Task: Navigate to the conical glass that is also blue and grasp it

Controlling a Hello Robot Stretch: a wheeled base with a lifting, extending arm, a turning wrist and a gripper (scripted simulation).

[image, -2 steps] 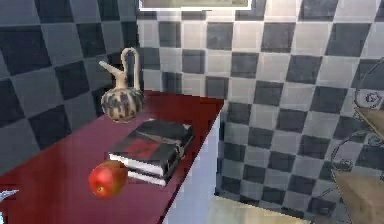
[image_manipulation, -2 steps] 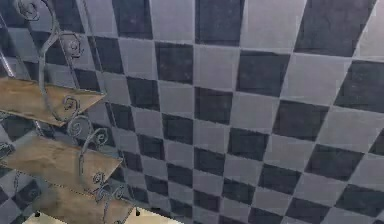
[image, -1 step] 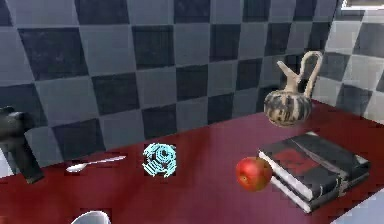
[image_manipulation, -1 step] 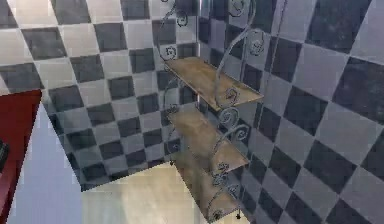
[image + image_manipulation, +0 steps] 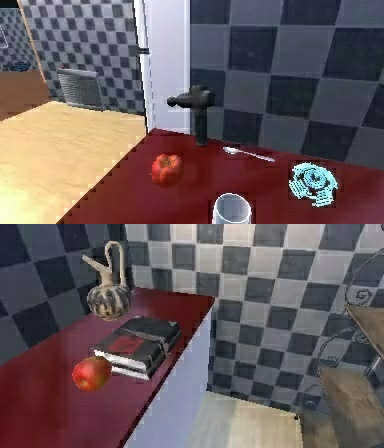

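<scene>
A light blue round thing with a dark pattern lies on the dark red tabletop toward the forward view's right; its shape is too small to make out. A white mug stands near the bottom edge. To its left sits a red tomato-like fruit. A silver spoon lies farther back.
A dark pistol-shaped tool stands at the table's back beside a white fridge. In the arm side view the red top bears a long-necked jug, stacked books and a red apple. A metal-framed chair stands at the right.
</scene>
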